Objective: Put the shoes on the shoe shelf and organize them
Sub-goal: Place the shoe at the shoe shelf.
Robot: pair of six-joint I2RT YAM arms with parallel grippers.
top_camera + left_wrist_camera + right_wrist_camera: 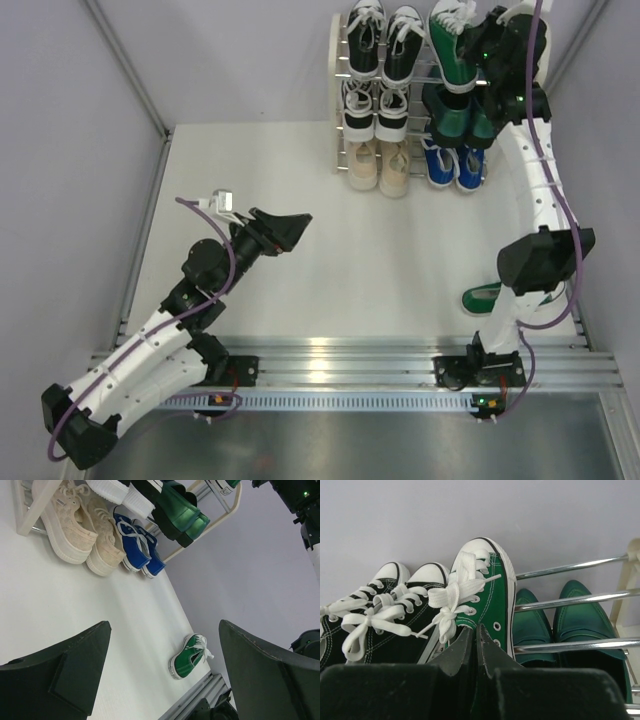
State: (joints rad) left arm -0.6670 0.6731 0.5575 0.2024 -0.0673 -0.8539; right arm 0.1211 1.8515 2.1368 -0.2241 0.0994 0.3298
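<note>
The shoe shelf (337, 90) stands at the table's far edge. Black-and-white sneakers (385, 40) fill its upper left tiers, with the beige lace-ups (380, 165) and blue sneakers (455, 165) at the bottom and the dark green dress shoes (450, 115) on the middle right. My right gripper (477, 632) is shut on the collar of a green sneaker (492, 590), which rests on the top right bars (570, 567) beside a black pair (390, 625). The other green sneaker (190, 656) lies on the table by the right arm's base. My left gripper (164, 625) hangs open and empty over the left of the table.
A metal rail (340, 355) runs along the near table edge, where both arm bases are bolted. Grey walls close in the table at the back and sides. The right arm's elbow (545, 260) hangs above the loose green sneaker (482, 298).
</note>
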